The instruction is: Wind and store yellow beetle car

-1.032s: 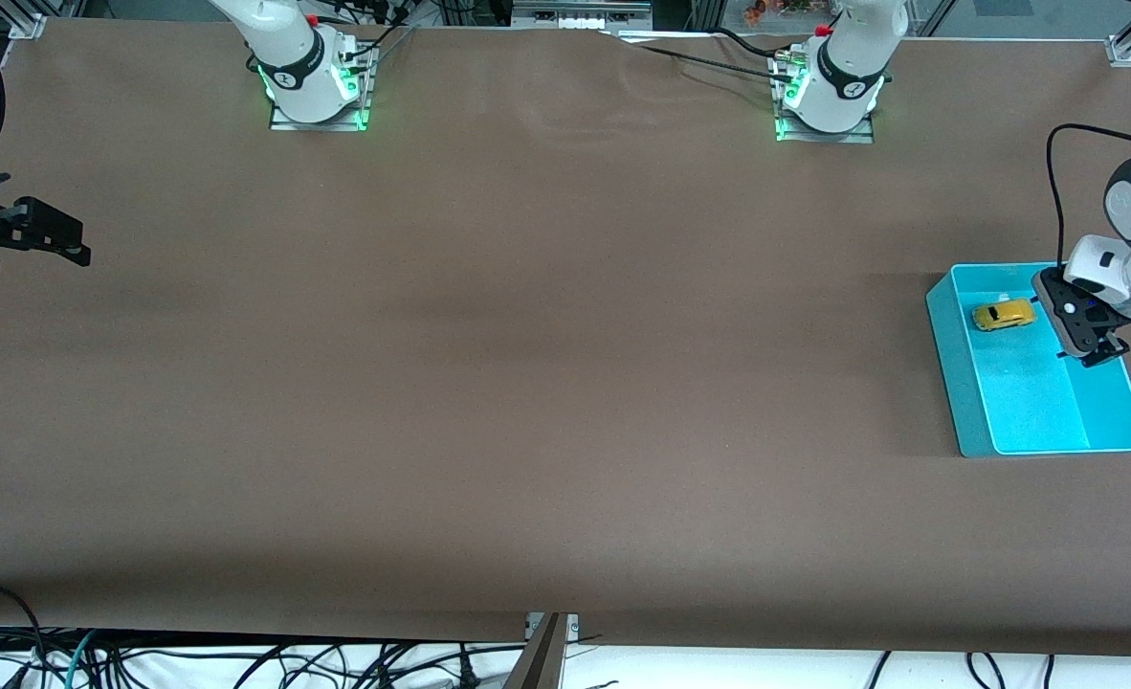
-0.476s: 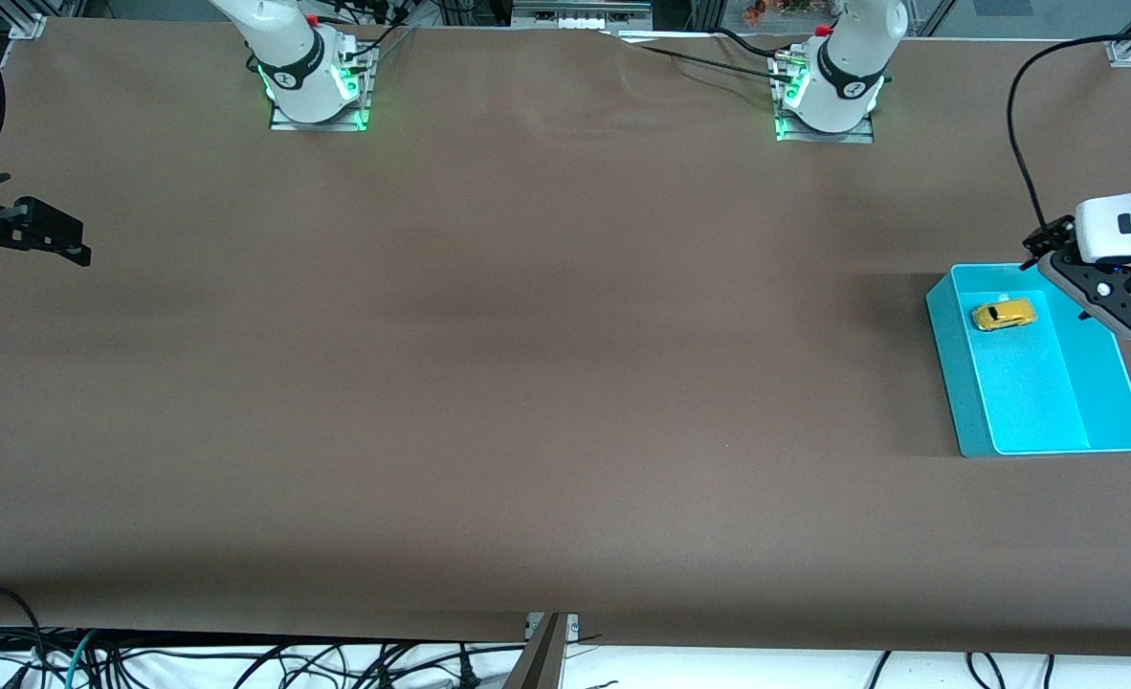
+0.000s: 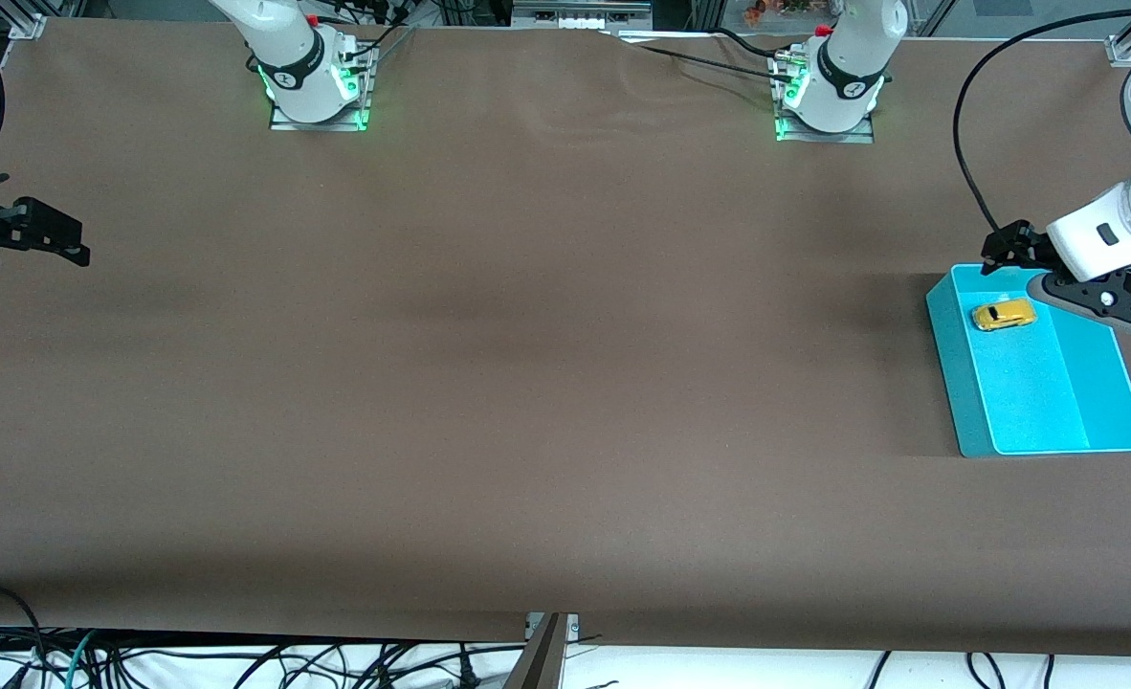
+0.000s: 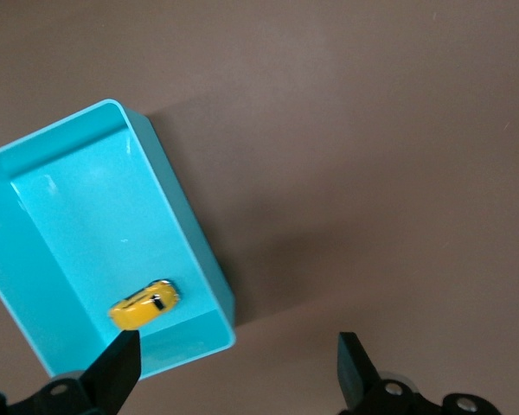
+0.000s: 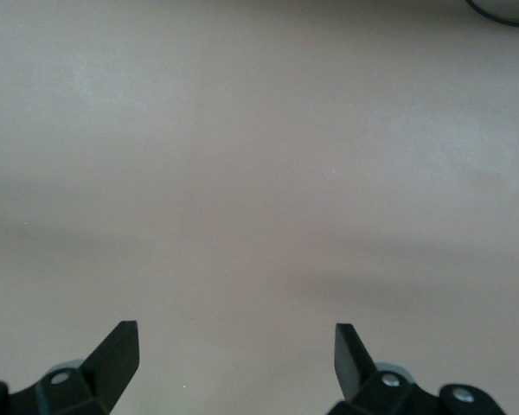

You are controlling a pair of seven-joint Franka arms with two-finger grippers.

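Observation:
The yellow beetle car lies on its wheels on the floor of the turquoise bin, at the bin's end farther from the front camera. In the left wrist view the car sits close to the bin's end wall. My left gripper hangs open and empty in the air over that end of the bin, above the car and apart from it. My right gripper waits open and empty over bare table at the right arm's end.
The bin stands near the table's edge at the left arm's end. A brown cloth covers the whole table. The two arm bases stand along the table edge farthest from the front camera.
My left gripper has risen from above the bin and swung toward the bases' side, still open. The car has stayed where it lay. The right arm has not moved.

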